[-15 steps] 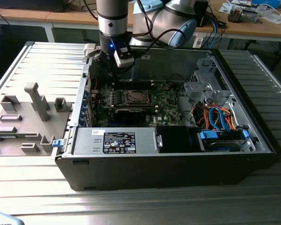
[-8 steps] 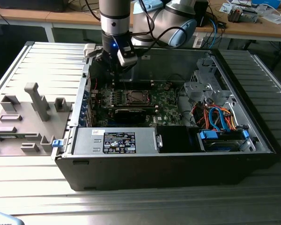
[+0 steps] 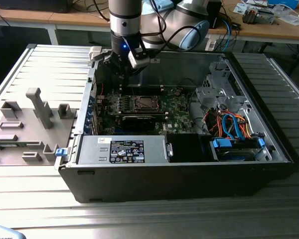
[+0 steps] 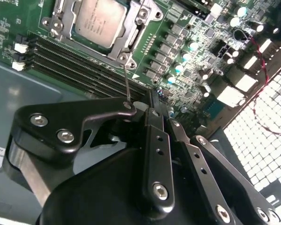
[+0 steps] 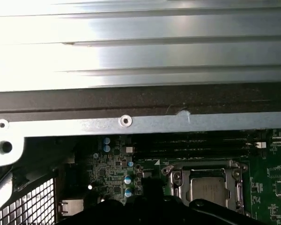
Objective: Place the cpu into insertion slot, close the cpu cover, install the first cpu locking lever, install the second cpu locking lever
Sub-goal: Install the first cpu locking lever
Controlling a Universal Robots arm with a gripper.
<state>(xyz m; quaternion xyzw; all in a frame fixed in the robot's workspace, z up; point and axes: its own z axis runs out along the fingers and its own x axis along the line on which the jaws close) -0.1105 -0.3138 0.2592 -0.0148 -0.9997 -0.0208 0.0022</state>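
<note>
Roughly, largest first: ribbed metal bench [image 3: 35, 199] carries an open black computer case [image 3: 189, 179] lying on its side. Inside the case: green motherboard [image 3: 177, 107], a grey power supply [image 3: 119, 149] along the near wall, a drive cage [image 3: 236, 147] with orange and blue cables at the exterior view's right. A grey fixture plate [image 3: 25, 124] with blocks sits on the bench at the exterior view's left, apart from the case.

Arm hangs over the far rim of the case; tool [image 4: 152, 105] is above the board, off to one side of the socket, touching nothing I can make out. Its black fingers [image 4: 147, 122] lie close together with nothing between them.

Insertion slot [image 4: 100, 28] sits beside the long memory slots [image 4: 79, 65]. Cpu [image 4: 100, 18] already lies flat in it, silver top showing. Cpu cover [image 4: 131, 40] appears down around the chip, framing it. A thin wire lever [image 4: 127, 82] stands up from the socket corner, apparently not latched; cannot tell the state of any second one.

Handling, as judgement: chip is light, stiff, smooth-topped, with a delicate underside, best taken by its edges. Cover is thin springy sheet metal. Lever is stiff wire, slippery, best taken near its free end.
</note>
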